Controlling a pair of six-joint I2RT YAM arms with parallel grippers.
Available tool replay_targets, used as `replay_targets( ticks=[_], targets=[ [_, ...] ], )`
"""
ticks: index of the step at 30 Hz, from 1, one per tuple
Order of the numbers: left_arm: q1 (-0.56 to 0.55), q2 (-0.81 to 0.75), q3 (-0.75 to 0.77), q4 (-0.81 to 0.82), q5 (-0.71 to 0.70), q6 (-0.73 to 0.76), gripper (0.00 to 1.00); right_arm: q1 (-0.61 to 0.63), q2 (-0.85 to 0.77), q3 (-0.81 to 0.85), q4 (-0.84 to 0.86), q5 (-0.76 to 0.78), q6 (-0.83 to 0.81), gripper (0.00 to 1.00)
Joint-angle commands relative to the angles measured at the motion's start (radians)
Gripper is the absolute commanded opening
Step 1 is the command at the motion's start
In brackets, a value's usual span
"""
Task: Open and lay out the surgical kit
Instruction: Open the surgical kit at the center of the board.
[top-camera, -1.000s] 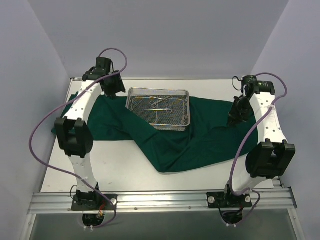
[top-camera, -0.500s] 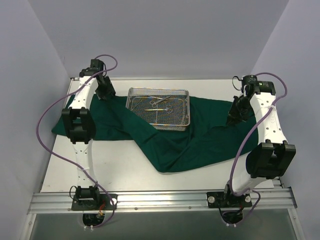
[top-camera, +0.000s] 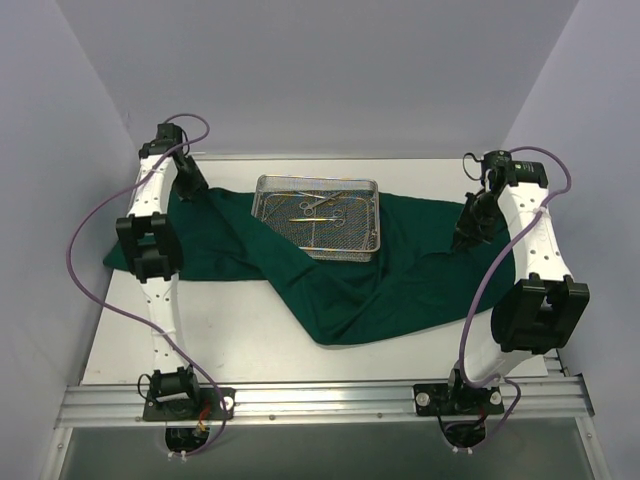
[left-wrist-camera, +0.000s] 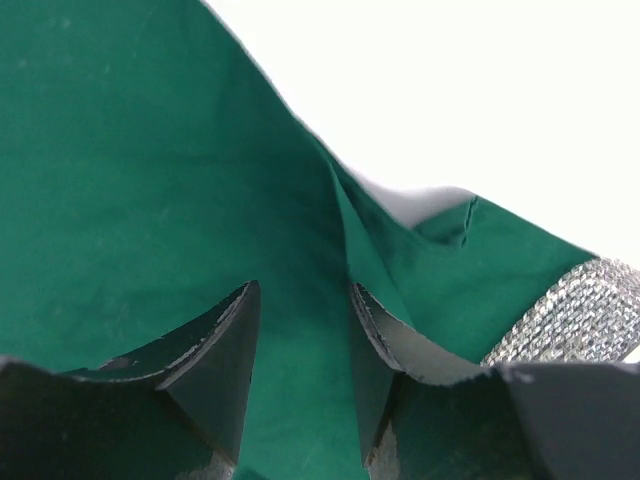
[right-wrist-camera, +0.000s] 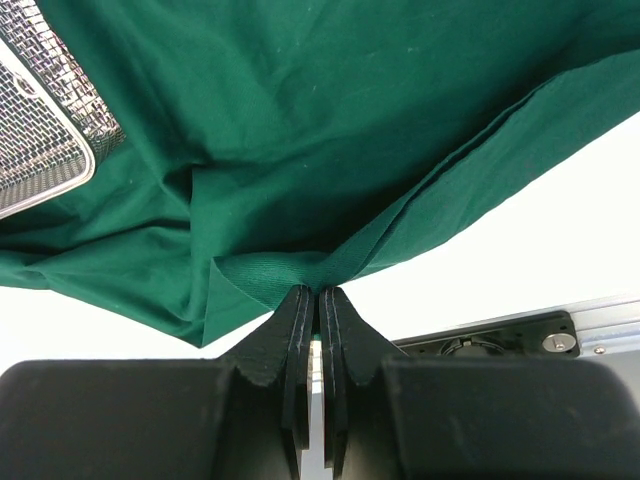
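Tray (top-camera: 340, 249) holds instruments (top-camera: 322, 207), atop drape (top-camera: 350, 295) | left jaws parted, empty | right jaws pinching drape

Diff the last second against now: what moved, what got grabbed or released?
The left pincer moved left, away from the wire-mesh tray and its far left corner, out over the far left edge of the green drape. Its jaws stand apart and it has taken hold of nothing. Unchanged: the right pincer is clamped on the drape's right edge, and the tray, instruments and drape lie as before.
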Motion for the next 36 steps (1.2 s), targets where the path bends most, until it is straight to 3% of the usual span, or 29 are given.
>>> replay_targets(
  ticks=[1, 20, 25, 36],
  targets=[
    [-0.006, 0.037, 0.09, -0.001, 0.045, 0.015, 0.49, -0.005, -0.012, -0.007, -0.02, 0.009, 0.018, 0.0],
    [-0.004, 0.012, 0.025, 0.172, 0.074, -0.019, 0.44, -0.005, -0.027, -0.032, -0.002, 0.005, 0.053, 0.0],
    [-0.007, -0.038, -0.046, 0.23, 0.063, -0.031, 0.37, -0.005, -0.026, -0.032, 0.0, 0.006, 0.056, 0.0],
    [-0.006, -0.124, -0.204, 0.332, 0.083, -0.056, 0.43, -0.003, -0.026, -0.044, 0.012, -0.003, 0.067, 0.0]
  ],
)
